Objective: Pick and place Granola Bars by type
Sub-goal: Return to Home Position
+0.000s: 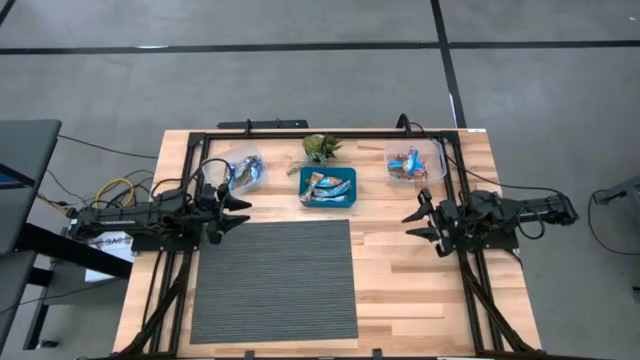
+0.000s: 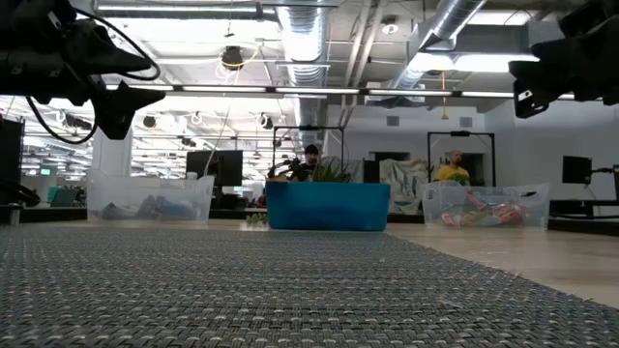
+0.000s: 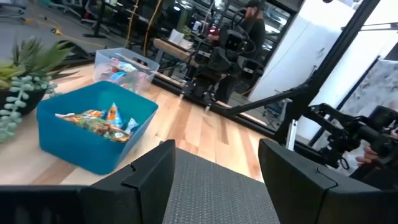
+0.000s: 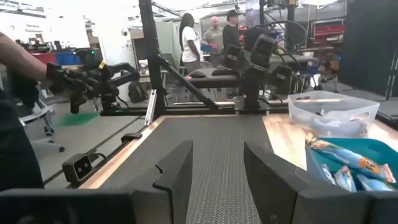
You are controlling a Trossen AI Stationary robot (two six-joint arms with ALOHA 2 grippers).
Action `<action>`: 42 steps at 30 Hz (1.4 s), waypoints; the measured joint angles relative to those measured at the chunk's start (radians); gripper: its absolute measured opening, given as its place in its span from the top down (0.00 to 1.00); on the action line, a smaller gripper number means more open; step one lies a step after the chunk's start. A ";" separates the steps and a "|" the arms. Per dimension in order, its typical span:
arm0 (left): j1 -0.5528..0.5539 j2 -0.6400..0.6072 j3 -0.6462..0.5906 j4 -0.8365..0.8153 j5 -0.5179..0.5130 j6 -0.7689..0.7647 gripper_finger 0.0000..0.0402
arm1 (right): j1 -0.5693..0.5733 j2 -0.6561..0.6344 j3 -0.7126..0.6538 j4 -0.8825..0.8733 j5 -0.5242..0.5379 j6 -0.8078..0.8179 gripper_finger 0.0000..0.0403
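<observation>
Granola bars lie in three containers along the table's far side: a blue bin in the middle with several mixed bars, a clear tub on the left with blue bars, and a clear tub on the right with red-orange and blue bars. My left gripper hovers open over the left side of the table, near the grey mat's far left corner, holding nothing. My right gripper hovers open over the bare wood right of the mat, also holding nothing.
A grey ribbed mat covers the near middle of the table. A small green plant figure stands behind the blue bin. A black frame runs along the table's far edge and sides. People show in the room beyond.
</observation>
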 joint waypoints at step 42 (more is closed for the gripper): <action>0.000 0.005 0.000 0.001 0.006 0.220 0.45 | 0.000 0.000 0.000 -0.002 0.007 0.166 0.67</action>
